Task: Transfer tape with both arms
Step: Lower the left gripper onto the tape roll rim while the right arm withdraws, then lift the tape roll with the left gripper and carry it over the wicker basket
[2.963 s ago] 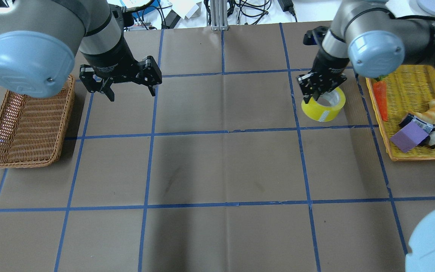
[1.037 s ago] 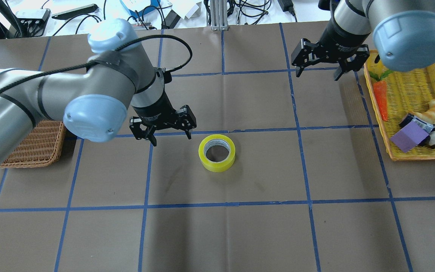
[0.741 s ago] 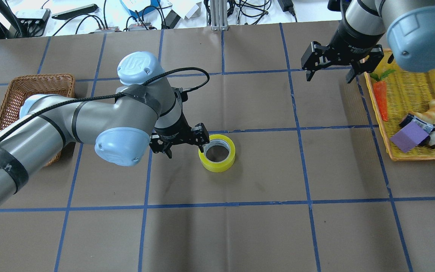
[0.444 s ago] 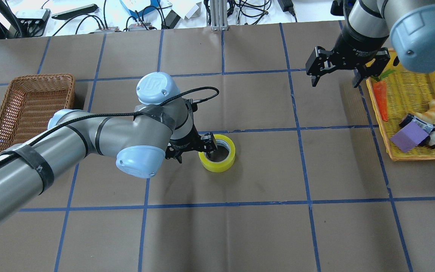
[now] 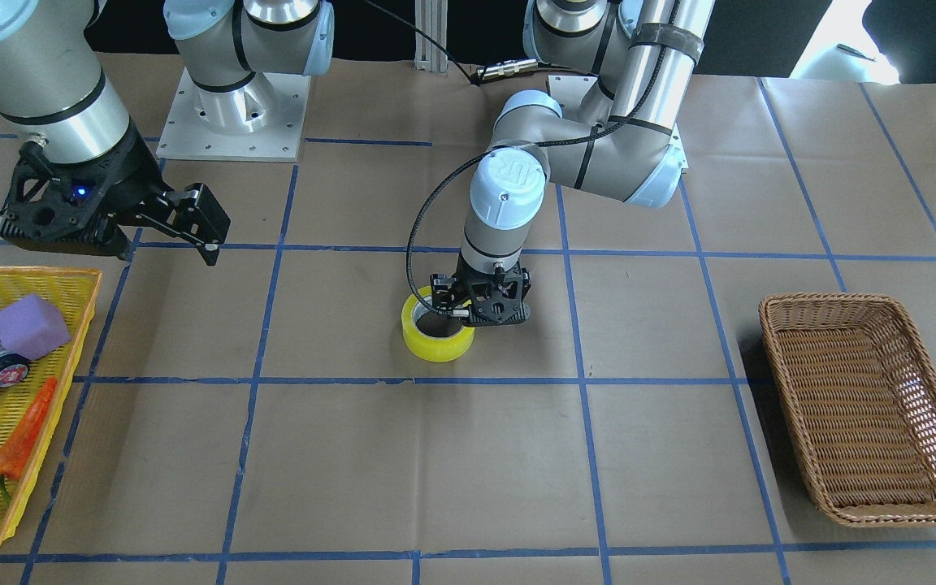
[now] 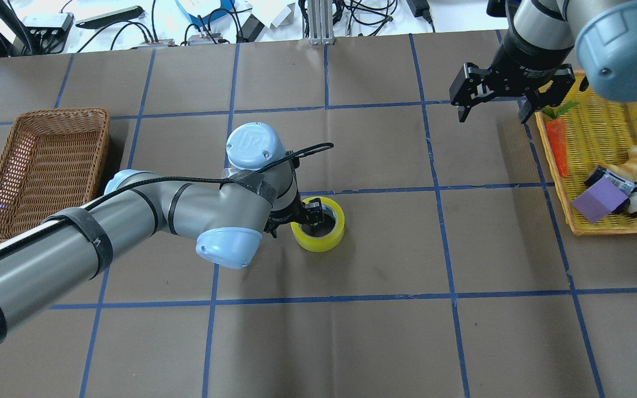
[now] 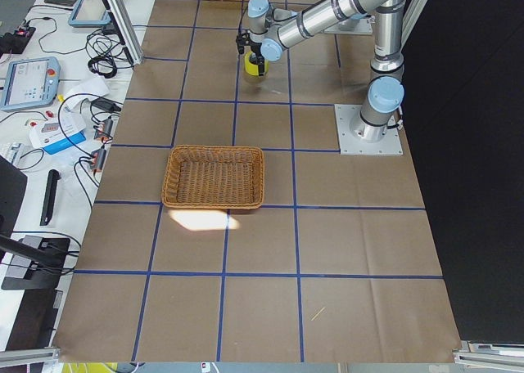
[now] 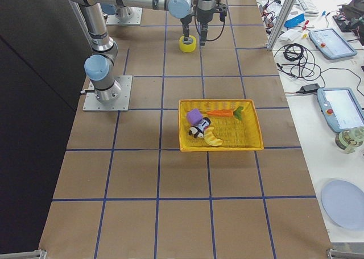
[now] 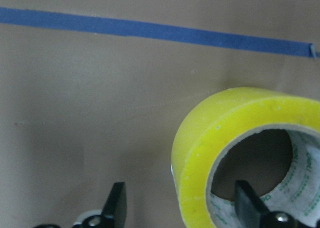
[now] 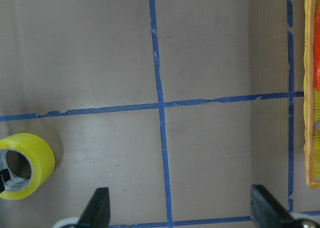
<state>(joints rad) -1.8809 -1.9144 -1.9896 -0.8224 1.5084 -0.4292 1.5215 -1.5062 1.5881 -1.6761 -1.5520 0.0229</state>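
Observation:
The yellow tape [image 6: 325, 241] lies flat at the table's centre, core opening up; it also shows in the front view [image 5: 434, 347] and the right wrist view [image 10: 39, 160]. My left gripper [image 6: 296, 216] is open and lowered over the roll's left wall. The left wrist view shows one finger [image 9: 248, 202] inside the core and the other finger [image 9: 116, 208] outside the tape [image 9: 215, 133], with neither pressing on it. My right gripper [image 6: 492, 113] is open and empty, raised at the far right beside the yellow tray.
A brown wicker basket [image 6: 58, 113] stands at the left. A yellow tray [image 6: 600, 229] at the right holds an orange carrot [image 6: 557, 143], a purple block [image 6: 595, 202] and other small items. Blue tape lines grid the brown table.
Three seconds ago my right gripper was on the tape at the right. Since then the tape lies at the centre, my left gripper has come down over its wall, and my right gripper has drawn back.

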